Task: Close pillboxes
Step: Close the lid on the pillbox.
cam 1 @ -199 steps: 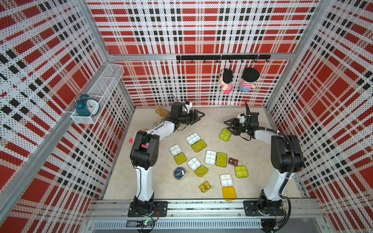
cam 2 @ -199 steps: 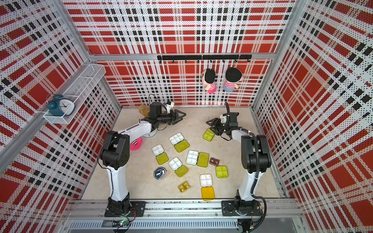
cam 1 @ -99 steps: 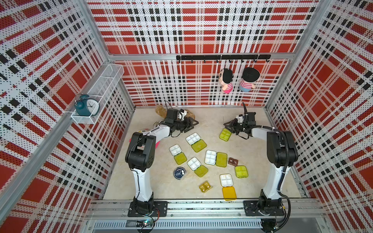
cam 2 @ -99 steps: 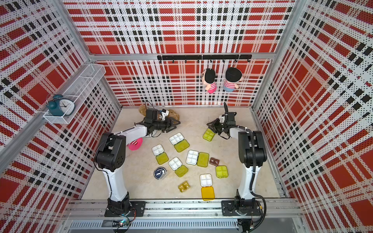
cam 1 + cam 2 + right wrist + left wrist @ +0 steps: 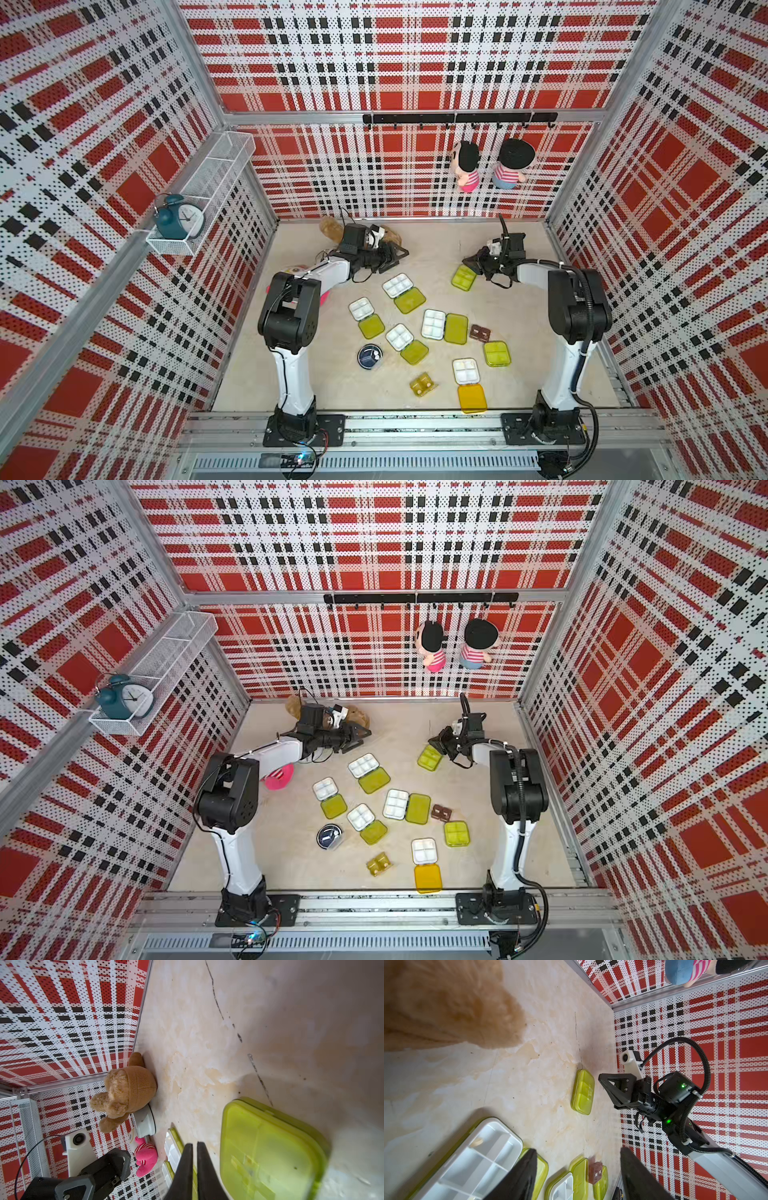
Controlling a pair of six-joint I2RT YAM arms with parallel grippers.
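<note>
Right fingers (image 5: 185, 1164) have closed together, empty, beside the shut green pillbox (image 5: 270, 1151) far across the table (image 5: 436, 249); left fingers (image 5: 525, 1174) gape, empty. Next, an open pillbox (image 5: 397, 285) mid-table needs its lid folded over.

Beige marbled tabletop (image 5: 436, 249) bears scattered pillboxes (image 5: 433, 324), plush bear (image 5: 328, 226), pink toy (image 5: 278, 777)

In the left wrist view the brown plush toy (image 5: 446, 1001) is a blurred mass cut by the picture's edge. The nearest open pillbox (image 5: 471, 1159) runs off the frame, partly behind a finger (image 5: 519, 1176) of the left gripper (image 5: 577, 1154). In the right wrist view the closed lime-green pillbox (image 5: 270, 1153) is blurred and cropped. In both top views the left arm (image 5: 274, 752) covers part of the pink toy (image 5: 277, 777), and the round navy pillbox (image 5: 369, 356) is too small to tell its contents.
</note>
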